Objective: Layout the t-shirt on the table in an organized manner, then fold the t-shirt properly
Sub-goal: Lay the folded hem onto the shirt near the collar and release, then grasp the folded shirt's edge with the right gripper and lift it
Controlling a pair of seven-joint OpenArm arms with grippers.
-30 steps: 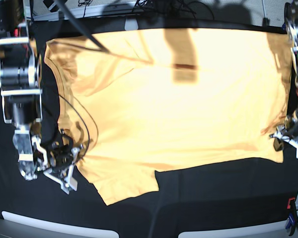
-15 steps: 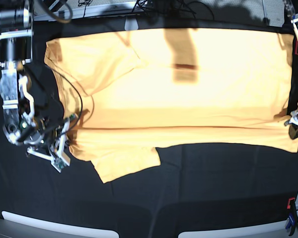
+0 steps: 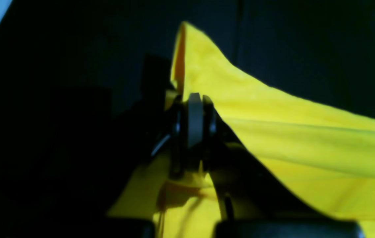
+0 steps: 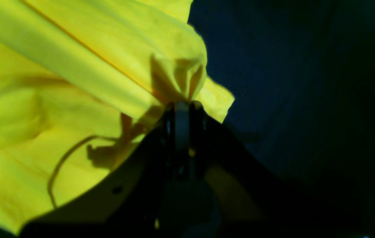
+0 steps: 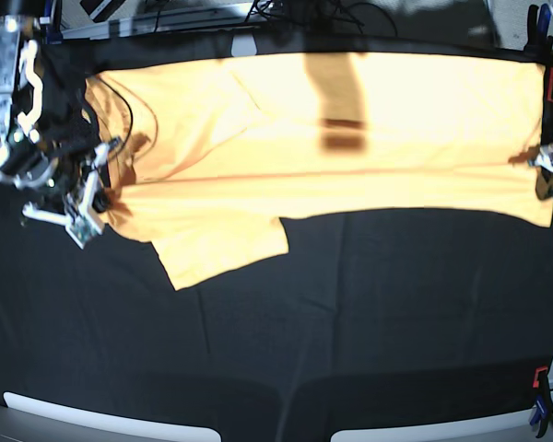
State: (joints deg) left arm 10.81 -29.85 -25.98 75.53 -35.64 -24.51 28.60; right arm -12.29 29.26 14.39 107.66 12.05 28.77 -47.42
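The pale yellow-orange t-shirt [image 5: 369, 138] lies stretched across the far half of the black table [image 5: 350, 331], its near long edge doubled over toward the back. One short sleeve [image 5: 226, 249] sticks out toward the front at the left. My right gripper [image 5: 97, 175] is at the shirt's left end, shut on a bunched corner of cloth [image 4: 180, 82]; its closed tips [image 4: 182, 105] show in the right wrist view. My left gripper [image 5: 546, 168] is at the shirt's right end, shut on a raised fold of the t-shirt [image 3: 273, 125], with its tips [image 3: 194, 99] pressed together.
Cables and rails [image 5: 258, 14] run along the table's far edge. A red and blue clamp [image 5: 539, 396] sits at the front right corner. White strips [image 5: 101, 419] border the front edge. A dark shadow [image 5: 341, 101] falls across the shirt's middle.
Both grippers have moved toward the far edge, carrying the shirt's near edge with them. The shirt now covers a narrower band, and the sleeve has shifted back.
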